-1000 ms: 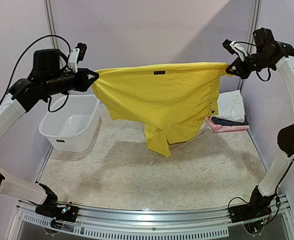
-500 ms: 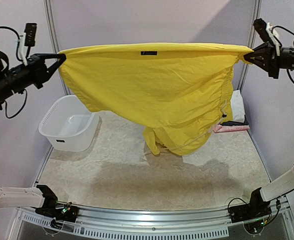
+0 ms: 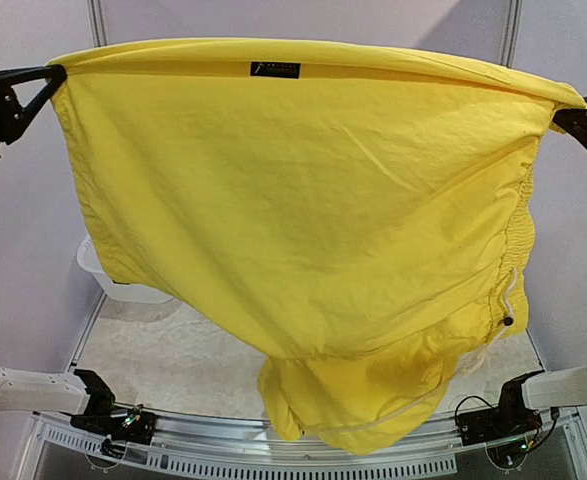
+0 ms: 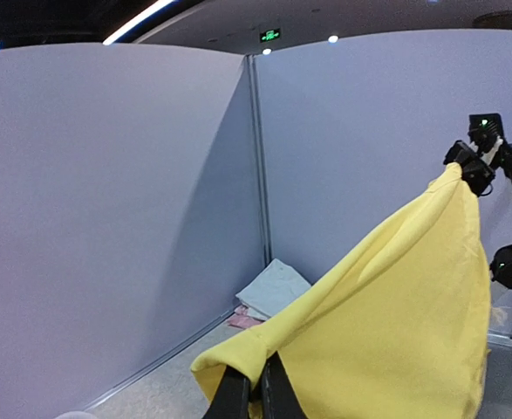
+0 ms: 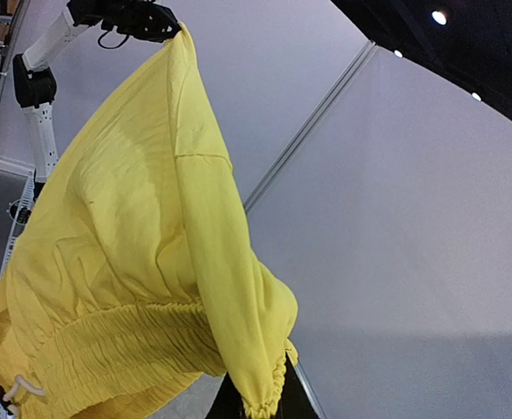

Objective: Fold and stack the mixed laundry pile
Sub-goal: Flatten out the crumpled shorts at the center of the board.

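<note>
The left gripper (image 4: 256, 394) has its jaws pinched together on one corner of the yellow shorts (image 3: 303, 220), a fold of cloth bunched just above the fingertips. The right gripper (image 5: 254, 403) is clamped the same way on the opposite corner, beside the gathered elastic waistband (image 5: 125, 336). Between them the top hem is pulled almost straight, high above the table (image 3: 173, 340), with the small black label (image 3: 275, 69) near its middle.

Only the overhead view takes in the whole spread: the garment fills most of it, its lower leg sagging towards the near rail, the white drawstring (image 3: 506, 290) dangling down the right side. It covers nearly all of the white basket (image 3: 98, 275), leaving a sliver of rim showing at the left.

The left wrist camera alone looks past the cloth to the far corner, where a folded white cloth (image 4: 273, 288) lies on a pink cloth (image 4: 247, 320) against the grey wall panels (image 4: 107, 218). The right wrist view shows the shorts running up to the left arm, with bare wall behind.

Both grippers sit at the outer edges of the overhead frame, close to the side walls, while the table below the shorts lies open
</note>
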You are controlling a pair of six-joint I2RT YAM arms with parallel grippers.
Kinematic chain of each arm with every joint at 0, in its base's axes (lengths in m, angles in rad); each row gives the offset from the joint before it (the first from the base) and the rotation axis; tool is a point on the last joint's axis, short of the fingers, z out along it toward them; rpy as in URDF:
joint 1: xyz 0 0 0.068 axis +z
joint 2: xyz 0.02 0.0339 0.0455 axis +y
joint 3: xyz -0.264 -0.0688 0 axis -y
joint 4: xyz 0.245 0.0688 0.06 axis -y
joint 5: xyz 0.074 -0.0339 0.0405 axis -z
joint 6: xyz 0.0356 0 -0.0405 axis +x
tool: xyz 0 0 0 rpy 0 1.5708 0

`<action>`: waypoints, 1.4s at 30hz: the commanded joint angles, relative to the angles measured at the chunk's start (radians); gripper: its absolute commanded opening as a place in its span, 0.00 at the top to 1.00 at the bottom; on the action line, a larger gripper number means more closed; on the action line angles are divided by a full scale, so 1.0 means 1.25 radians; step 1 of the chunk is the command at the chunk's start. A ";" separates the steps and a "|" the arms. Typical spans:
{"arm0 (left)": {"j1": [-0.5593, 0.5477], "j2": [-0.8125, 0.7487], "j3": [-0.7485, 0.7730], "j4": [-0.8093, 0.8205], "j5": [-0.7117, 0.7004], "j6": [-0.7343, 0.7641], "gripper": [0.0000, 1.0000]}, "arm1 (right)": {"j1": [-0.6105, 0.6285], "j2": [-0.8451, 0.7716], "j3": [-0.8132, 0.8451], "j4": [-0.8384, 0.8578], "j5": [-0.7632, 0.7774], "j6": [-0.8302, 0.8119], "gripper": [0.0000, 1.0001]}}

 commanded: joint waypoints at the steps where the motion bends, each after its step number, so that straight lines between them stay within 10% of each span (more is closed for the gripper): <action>1: 0.014 0.078 -0.012 -0.039 -0.258 0.063 1.00 | -0.018 0.069 -0.078 0.009 0.079 0.026 1.00; 13: 0.039 0.467 -0.480 0.320 -0.313 0.040 1.00 | -0.017 0.192 -0.897 0.417 0.211 0.153 1.00; 32: 0.117 0.861 -0.310 0.388 -0.453 -0.098 1.00 | -0.047 0.935 -0.308 0.391 0.445 0.280 0.98; 34: 0.131 0.898 -0.245 0.348 -0.448 -0.105 1.00 | -0.047 0.966 -0.268 0.397 0.467 0.306 0.85; 37: 0.133 0.935 -0.154 0.283 -0.458 -0.119 0.66 | -0.049 0.987 -0.223 0.384 0.451 0.334 0.49; 42: 0.066 0.802 -0.199 0.288 -0.489 -0.108 0.49 | -0.056 0.835 -0.342 0.366 0.404 0.318 0.32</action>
